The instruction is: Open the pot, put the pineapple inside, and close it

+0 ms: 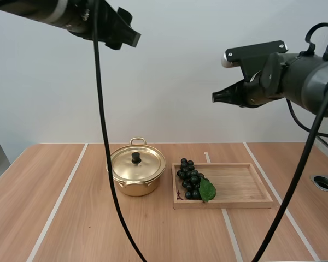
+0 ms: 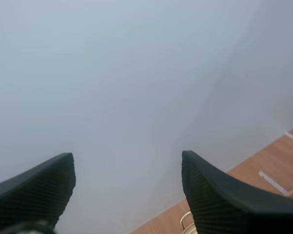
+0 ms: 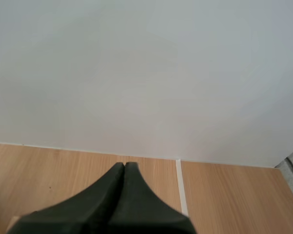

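1. High view: the pot [image 1: 135, 176] stands on the table [image 1: 54, 218] a little left of centre, its lid [image 1: 138, 164] on and the knob [image 1: 135, 158] upright. Just to its right lies the wooden tray [image 1: 246, 185], its long side running left to right. The fruit at hand is a bunch of grapes [image 1: 189, 180] rather than a pineapple; it rests at the tray's left end, next to the pot, its long axis running near to far. The left gripper [image 1: 128, 34] hangs high, above and slightly left of the pot; the right gripper [image 1: 216, 97] hangs high over the tray, tips pointing left, with the grapes below and a little to its left.
2. Left wrist view: the two black fingers [image 2: 39, 185] stand well apart with ribbed faces turned inward, so this gripper is released and empty. A bit of the pot's handle peeks out beside one finger, so the pot lies ahead and below.
3. Right wrist view: the fingers lie together as one dark wedge, clenched on nothing, with the table's far edge beyond them. Judging by sides, the left arm is better placed for the lid and the right for the grapes; the lid stays on for now.
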